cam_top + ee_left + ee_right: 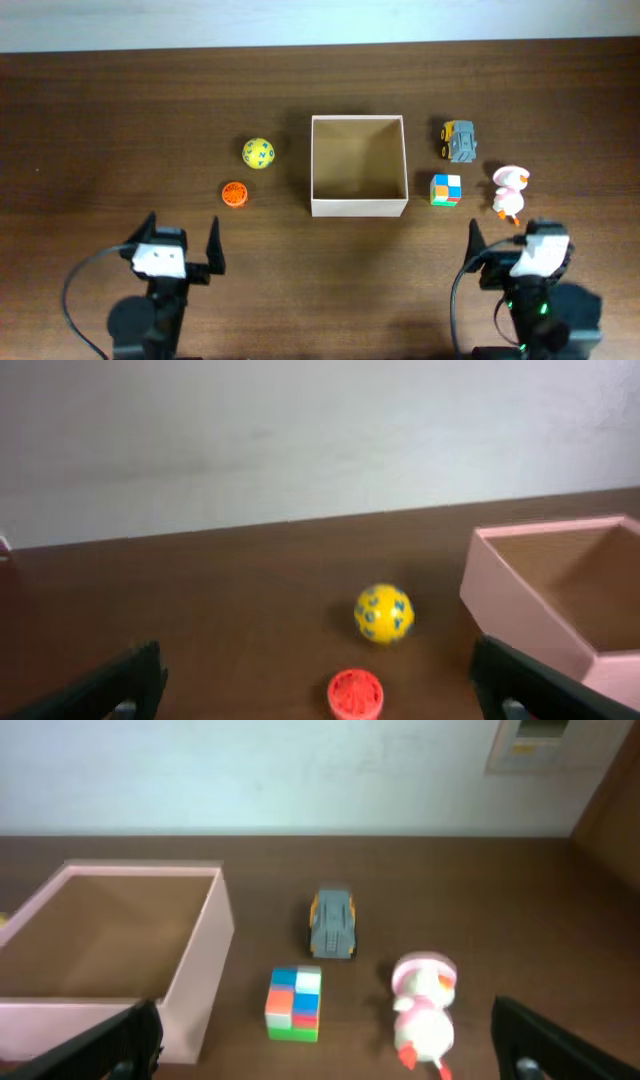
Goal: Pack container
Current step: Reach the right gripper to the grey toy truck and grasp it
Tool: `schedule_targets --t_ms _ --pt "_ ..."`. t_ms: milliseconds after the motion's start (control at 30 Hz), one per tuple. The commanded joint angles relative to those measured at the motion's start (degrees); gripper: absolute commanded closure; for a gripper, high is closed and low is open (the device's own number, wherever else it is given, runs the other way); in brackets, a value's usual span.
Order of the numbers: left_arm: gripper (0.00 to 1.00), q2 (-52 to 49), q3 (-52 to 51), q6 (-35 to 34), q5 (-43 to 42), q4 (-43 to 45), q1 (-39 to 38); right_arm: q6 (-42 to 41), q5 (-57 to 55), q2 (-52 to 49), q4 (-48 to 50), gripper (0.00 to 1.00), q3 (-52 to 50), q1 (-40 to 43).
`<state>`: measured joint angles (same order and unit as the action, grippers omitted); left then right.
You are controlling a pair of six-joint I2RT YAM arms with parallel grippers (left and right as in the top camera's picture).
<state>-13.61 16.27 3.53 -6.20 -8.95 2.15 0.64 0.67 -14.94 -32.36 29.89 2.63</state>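
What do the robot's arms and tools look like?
Both arms are black. The left tool and right tool each have two flat black fingers and a white block behind them. A thin black cable loops beside each arm; small green lights glow on the right arm.

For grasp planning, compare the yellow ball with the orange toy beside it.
The yellow ball is a sphere with blue markings; the orange toy is a short cylinder with a patterned top. The ball looks slightly larger and sits higher in the overhead view than the toy. Both rest on the table, outside the container.
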Motion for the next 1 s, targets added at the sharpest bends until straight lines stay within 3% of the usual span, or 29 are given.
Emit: schedule_targets --t_ms 0,233,500,667,967 --pt "0.01 -9.9 8.2 -1.3 1.9 -0.9 -0.2 -1.1 0.3 -12.3 -4.6 0.01 9.4 0.0" --pt "0.01 -34.1 28.7 0.4 2.1 -5.4 -0.2 -1.1 0.3 -40.5 -19.2 0.01 35.3 0.0" --pt "0.01 -57.7 55.7 2.8 1.9 -19.8 0.2 -1.1 2.1 -64.9 -33.7 0.01 64.7 0.0" --pt "0.01 -66.0 64.8 2.8 1.5 -24.8 0.8 -1.1 2.1 -72.1 -32.7 0.01 69.4 0.1" --pt "0.01 -70.1 65.5 2.8 1.5 -25.4 2.0 -1.1 1.2 -85.2 -27.8 0.01 69.4 0.6"
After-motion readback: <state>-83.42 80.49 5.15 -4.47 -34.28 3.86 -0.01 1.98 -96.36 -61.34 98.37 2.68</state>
